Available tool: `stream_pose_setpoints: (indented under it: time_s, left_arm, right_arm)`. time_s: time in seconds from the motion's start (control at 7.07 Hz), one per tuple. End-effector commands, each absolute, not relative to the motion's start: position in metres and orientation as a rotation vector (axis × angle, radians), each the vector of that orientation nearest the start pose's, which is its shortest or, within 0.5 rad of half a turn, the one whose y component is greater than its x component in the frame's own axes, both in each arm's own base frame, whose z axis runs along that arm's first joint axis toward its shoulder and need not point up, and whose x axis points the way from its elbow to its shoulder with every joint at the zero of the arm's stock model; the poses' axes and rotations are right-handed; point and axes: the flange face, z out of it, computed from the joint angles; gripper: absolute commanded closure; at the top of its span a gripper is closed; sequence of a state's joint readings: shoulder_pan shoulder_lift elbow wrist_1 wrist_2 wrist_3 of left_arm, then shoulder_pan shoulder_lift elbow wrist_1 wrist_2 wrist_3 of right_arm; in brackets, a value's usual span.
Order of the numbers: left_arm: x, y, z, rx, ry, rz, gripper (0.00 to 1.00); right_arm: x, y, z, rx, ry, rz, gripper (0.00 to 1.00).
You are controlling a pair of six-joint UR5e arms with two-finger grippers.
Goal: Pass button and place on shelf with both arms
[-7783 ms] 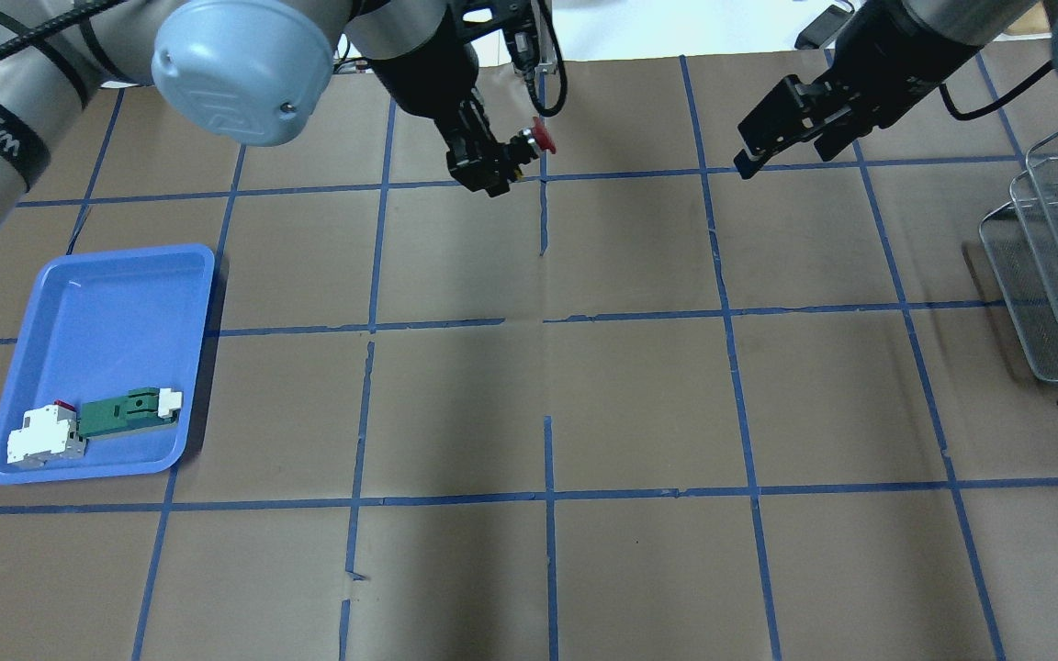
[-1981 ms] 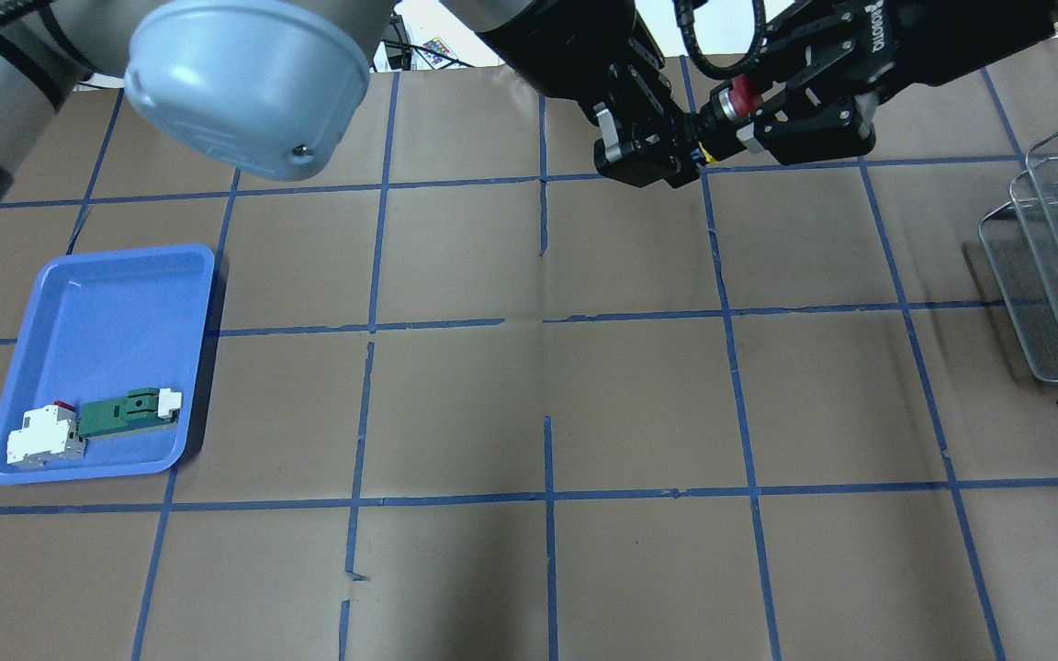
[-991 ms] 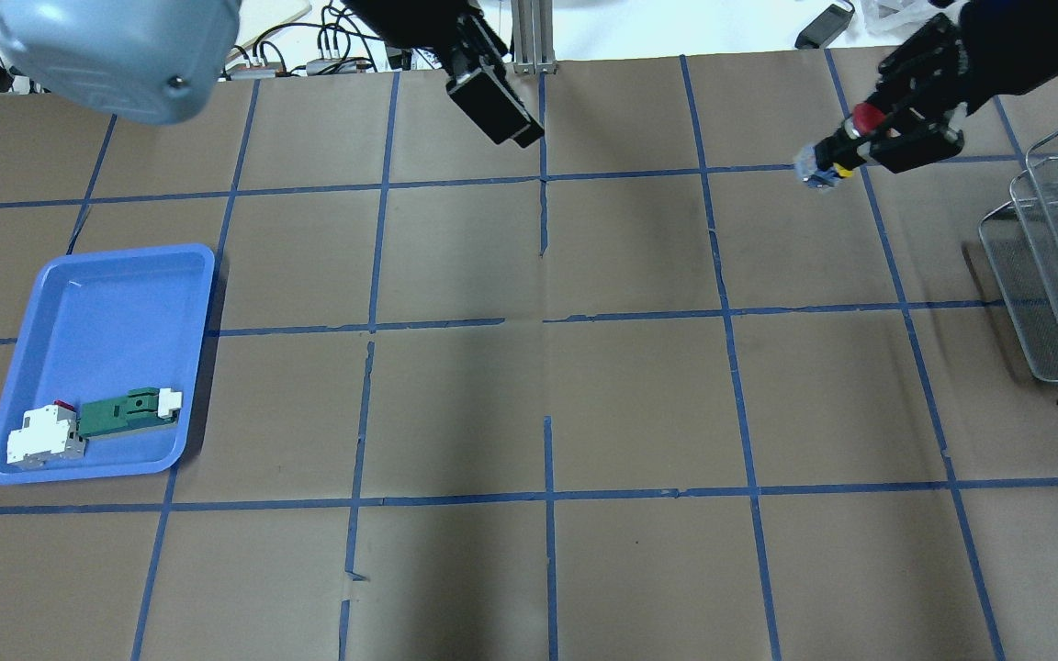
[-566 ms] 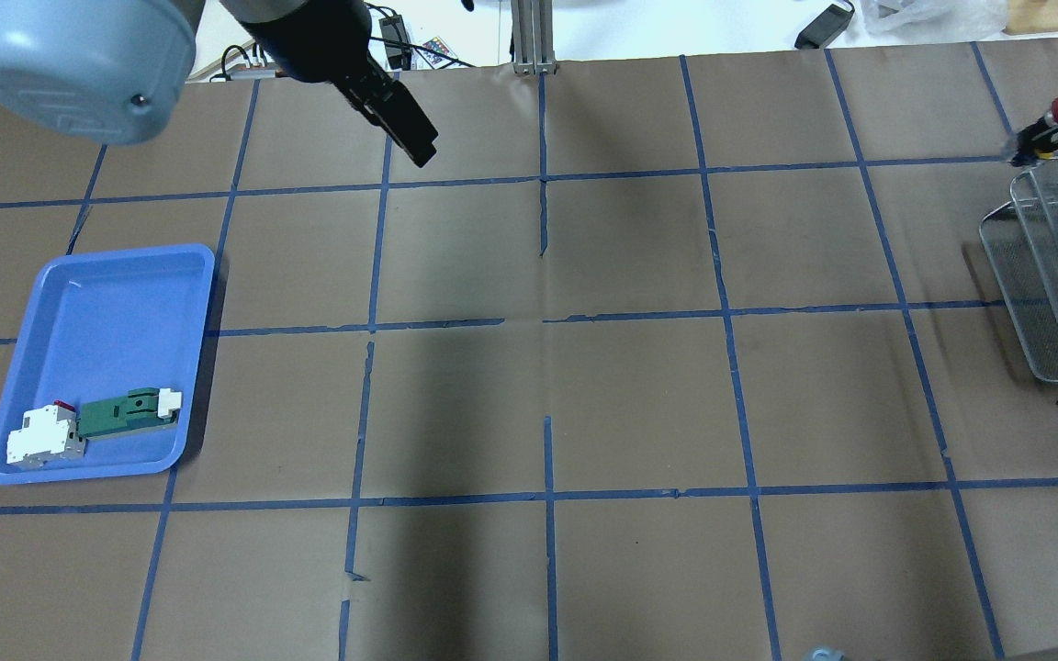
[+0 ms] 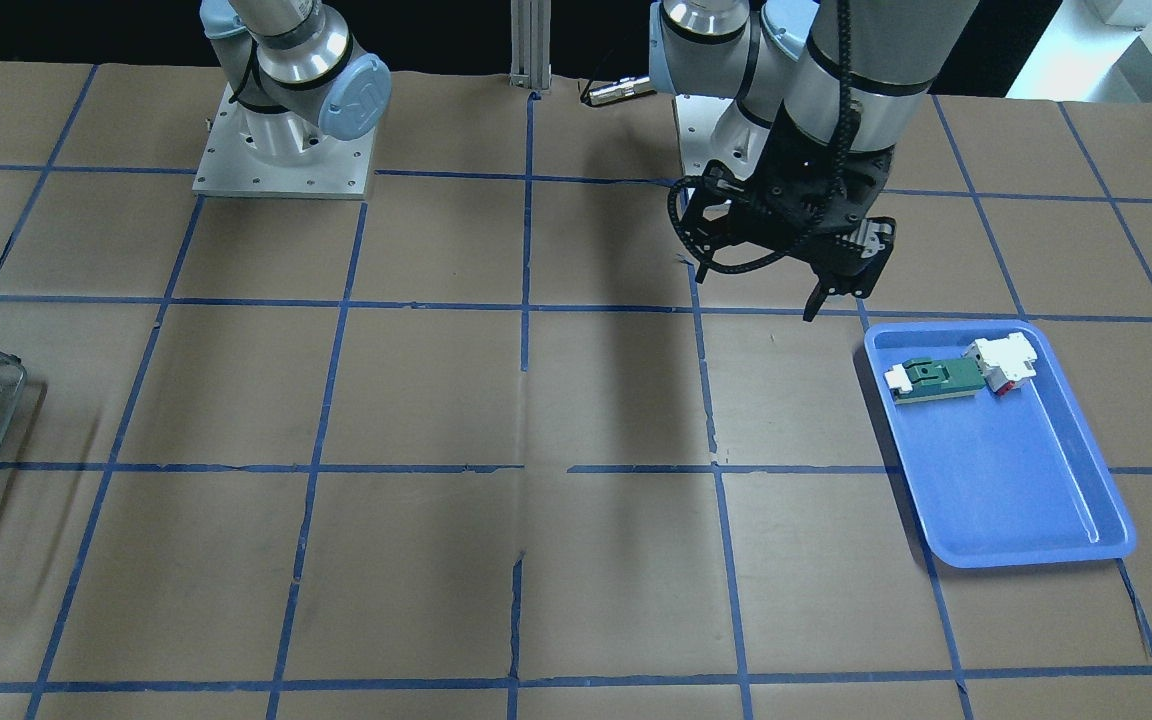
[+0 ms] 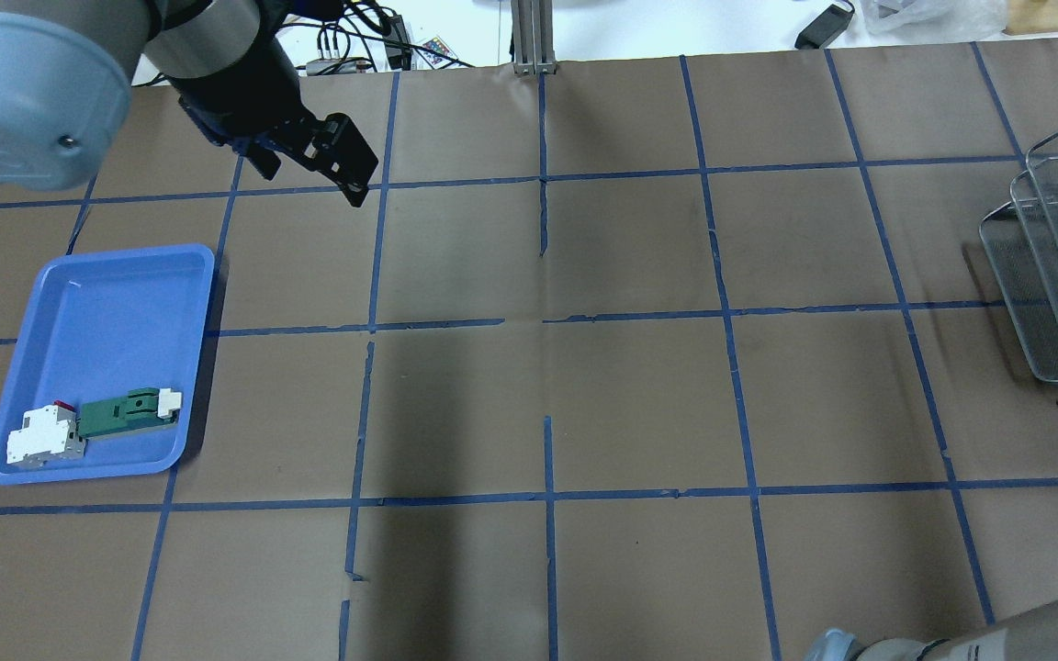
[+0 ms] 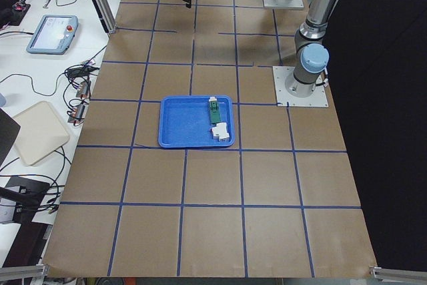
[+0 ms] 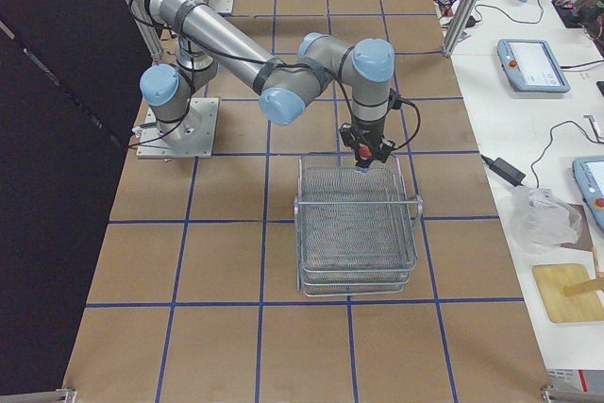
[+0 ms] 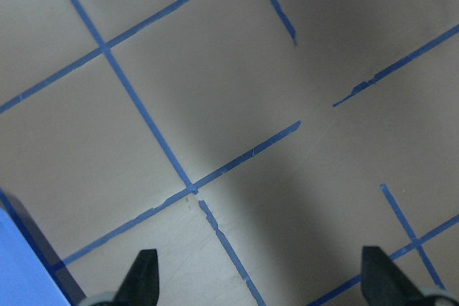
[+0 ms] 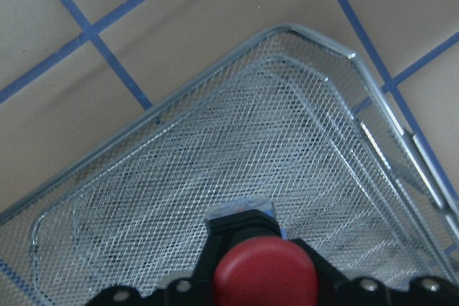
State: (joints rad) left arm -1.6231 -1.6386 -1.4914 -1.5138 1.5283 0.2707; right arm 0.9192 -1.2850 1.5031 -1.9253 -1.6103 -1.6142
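My right gripper (image 8: 363, 151) is shut on the button (image 10: 264, 271). It holds the button just above the shelf (image 8: 357, 233) at its far rim. In the right wrist view the red cap faces the camera, the blue-and-clear end points down at the shelf's mesh (image 10: 215, 141), and the button hangs clear of it. My left gripper (image 6: 318, 174) is open and empty. It hovers over the table beyond the blue tray (image 6: 97, 358). Its two fingertips (image 9: 143, 277) stand wide apart in the left wrist view. The right gripper is out of the overhead view.
The blue tray (image 5: 996, 470) holds a green-and-white flat part (image 6: 125, 410) and a white-and-red block (image 6: 42, 436). The shelf (image 6: 1057, 266) stands at the table's right edge. My right arm's elbow (image 6: 951, 643) enters at the overhead view's bottom right.
The right gripper has carried the button right, out of the overhead view and over the shelf. The left gripper, empty since the hand-over, has drawn back left toward the blue tray.
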Motion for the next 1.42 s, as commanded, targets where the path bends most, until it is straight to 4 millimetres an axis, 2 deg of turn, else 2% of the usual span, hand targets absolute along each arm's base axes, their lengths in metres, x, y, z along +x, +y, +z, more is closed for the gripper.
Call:
stream_pose_setpoints:
  time_s: [0.0,0.14,0.28,0.42,0.57,0.71,0.85,0.99,1.13,1.27]
  left_arm:
    - [-0.157,-0.520,0.505,0.279,3.166,-0.040,0.00]
    - [-0.159,-0.521,0.503,0.213,3.173,-0.016,0.00]
    - [-0.157,-0.518,0.511,0.206,3.175,-0.043,0.00]
    - [-0.156,-0.516,0.510,0.196,3.175,-0.038,0.00]
    - [-0.155,-0.514,0.512,0.166,3.172,-0.023,0.00]
    - [-0.155,-0.515,0.514,0.159,3.177,-0.035,0.00]
    - [-0.155,-0.518,0.520,0.160,3.178,-0.062,0.00]
    - [-0.156,-0.523,0.525,0.162,3.177,-0.072,0.00]
    - [-0.157,-0.518,0.530,0.165,3.179,-0.079,0.00]
    - [-0.158,-0.512,0.530,0.169,3.176,-0.067,0.00]
  right_arm:
    - [-0.285,-0.555,0.390,-1.477,2.919,0.084,0.86]
    - [-0.289,-0.553,0.390,-1.465,2.921,0.085,0.78]
    - [-0.289,-0.553,0.388,-1.461,2.913,0.081,0.58]
    - [-0.289,-0.553,0.387,-1.454,2.913,0.080,0.22]
    - [-0.286,-0.552,0.393,-1.443,2.925,0.069,0.05]
    - [-0.279,-0.549,0.407,-1.454,2.940,0.055,0.01]
    - [-0.269,-0.540,0.420,-1.406,2.945,0.061,0.00]
    - [-0.252,-0.527,0.442,-1.305,2.981,0.062,0.00]
    - [-0.214,-0.527,0.458,-1.252,2.994,0.066,0.00]
    - [-0.161,-0.523,0.478,-1.170,3.012,0.076,0.00]
